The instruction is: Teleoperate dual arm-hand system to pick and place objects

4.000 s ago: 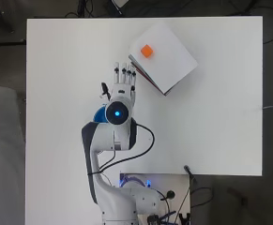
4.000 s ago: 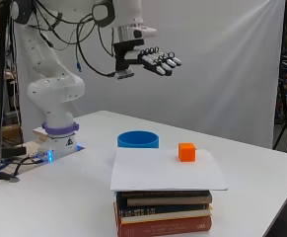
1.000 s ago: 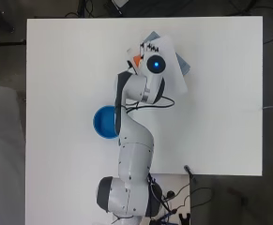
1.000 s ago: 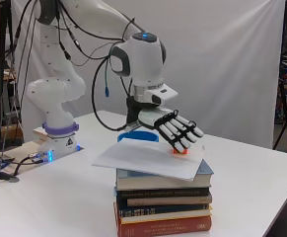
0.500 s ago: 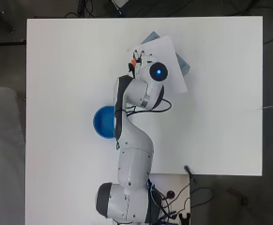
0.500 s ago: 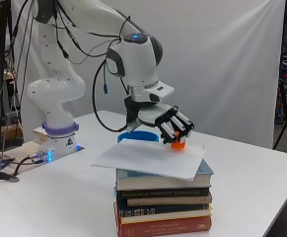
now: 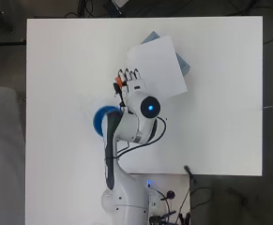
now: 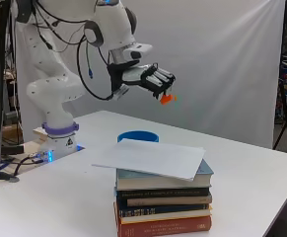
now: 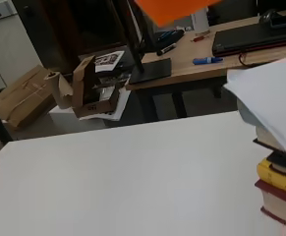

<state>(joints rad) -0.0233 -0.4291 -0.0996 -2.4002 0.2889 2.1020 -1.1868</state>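
A small orange cube (image 8: 166, 98) hangs in the air, pinched in the curled fingers of my hand (image 8: 150, 78). In the overhead view the hand (image 7: 132, 84) is just left of the white sheet (image 7: 156, 66), with the cube (image 7: 119, 80) at its left side. The cube (image 9: 174, 9) covers the middle of the wrist view's upper edge. A blue bowl (image 8: 138, 136) stands on the table behind the book stack (image 8: 163, 202); from above the bowl (image 7: 100, 121) is partly hidden under the arm. The white sheet (image 8: 150, 157) lies on top of the books.
The stack of books (image 7: 183, 64) sits near the table's far edge, right of centre. The white table (image 7: 220, 122) extends wide on the right and left. Cables and a small black item (image 7: 187, 169) lie near the arm's base.
The hand closed on the orange cube on the sheet, then lifted it and carried it left, off the book stack and toward the blue bowl.
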